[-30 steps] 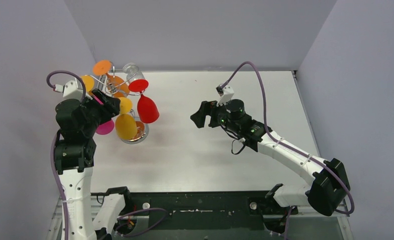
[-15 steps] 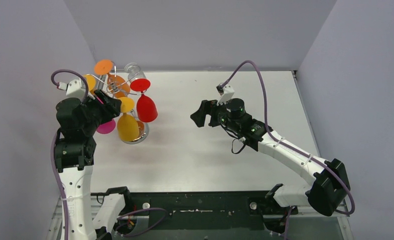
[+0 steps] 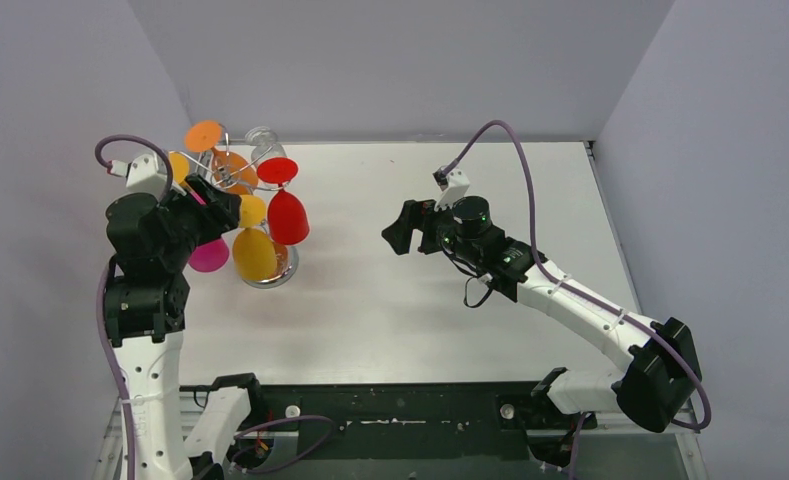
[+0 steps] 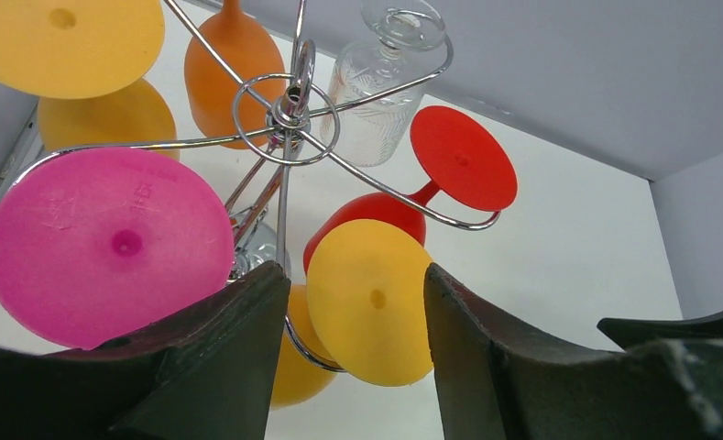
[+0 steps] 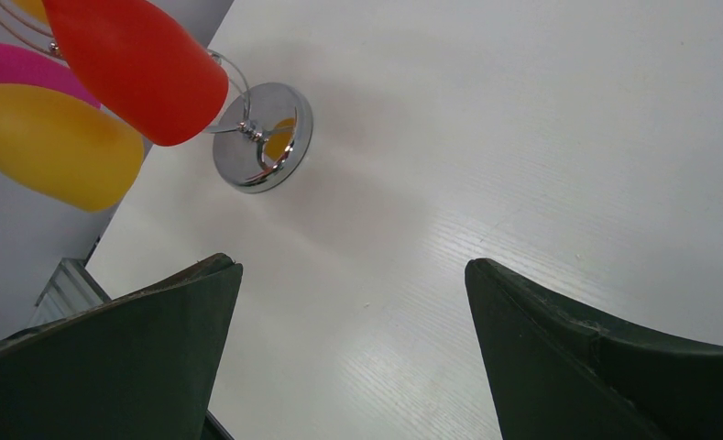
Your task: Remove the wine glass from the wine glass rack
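Desk (image 3: 420, 300) with wine glass rack (image 4: 289, 108) at its far left, all glasses hanging. Left claw (image 4: 353, 275), partly open and gripping nothing, has shifted slightly; the yellow wine glass (image 4: 371, 302) foot lies between its fingers. Red glass (image 3: 288, 216) has swung slightly leftward. Right claw (image 5: 353, 266) is unmoved, agape and empty.

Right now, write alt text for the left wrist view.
The left gripper's open jaws frame the foot of a yellow wine glass hung upside down on the wine glass rack, beside a pink glass, a red glass and a clear glass.
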`<state>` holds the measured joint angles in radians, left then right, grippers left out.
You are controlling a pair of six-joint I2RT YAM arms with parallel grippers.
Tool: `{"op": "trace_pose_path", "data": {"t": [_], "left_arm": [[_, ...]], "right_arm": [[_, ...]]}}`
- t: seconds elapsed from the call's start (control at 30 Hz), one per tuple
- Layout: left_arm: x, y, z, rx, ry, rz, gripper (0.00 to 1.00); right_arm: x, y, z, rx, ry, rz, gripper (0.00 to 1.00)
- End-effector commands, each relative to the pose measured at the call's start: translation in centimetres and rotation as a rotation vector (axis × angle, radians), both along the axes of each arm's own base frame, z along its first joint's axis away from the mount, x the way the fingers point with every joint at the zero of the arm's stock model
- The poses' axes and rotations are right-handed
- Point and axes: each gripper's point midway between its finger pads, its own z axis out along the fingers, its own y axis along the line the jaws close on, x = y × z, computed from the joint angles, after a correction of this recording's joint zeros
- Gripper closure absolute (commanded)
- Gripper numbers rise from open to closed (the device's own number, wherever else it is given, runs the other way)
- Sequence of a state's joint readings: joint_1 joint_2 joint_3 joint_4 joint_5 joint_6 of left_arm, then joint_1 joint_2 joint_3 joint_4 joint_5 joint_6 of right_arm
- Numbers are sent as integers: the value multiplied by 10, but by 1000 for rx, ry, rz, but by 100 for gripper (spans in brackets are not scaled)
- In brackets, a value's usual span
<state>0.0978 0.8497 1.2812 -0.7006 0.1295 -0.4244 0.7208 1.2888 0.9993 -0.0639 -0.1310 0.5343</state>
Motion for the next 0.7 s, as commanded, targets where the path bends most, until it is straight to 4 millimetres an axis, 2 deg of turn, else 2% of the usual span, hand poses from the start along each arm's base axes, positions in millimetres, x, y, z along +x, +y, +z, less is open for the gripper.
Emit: {"op": "trace_pose_path", "data": {"t": [0.0, 0.23, 0.43, 0.67], "left_arm": [[-6, 1, 20, 49, -52, -8, 46], [1, -15, 10, 30, -33, -107, 51], [2, -9, 5, 43, -7, -76, 55], [-1, -5, 1, 63, 15, -62, 54]], "right_arm": [[9, 3, 23, 37, -53, -14, 0], [9, 1, 23, 35, -51, -24, 0], [9, 1, 21, 28, -45, -23, 0], [9, 1, 22, 35, -43, -28, 0]]}}
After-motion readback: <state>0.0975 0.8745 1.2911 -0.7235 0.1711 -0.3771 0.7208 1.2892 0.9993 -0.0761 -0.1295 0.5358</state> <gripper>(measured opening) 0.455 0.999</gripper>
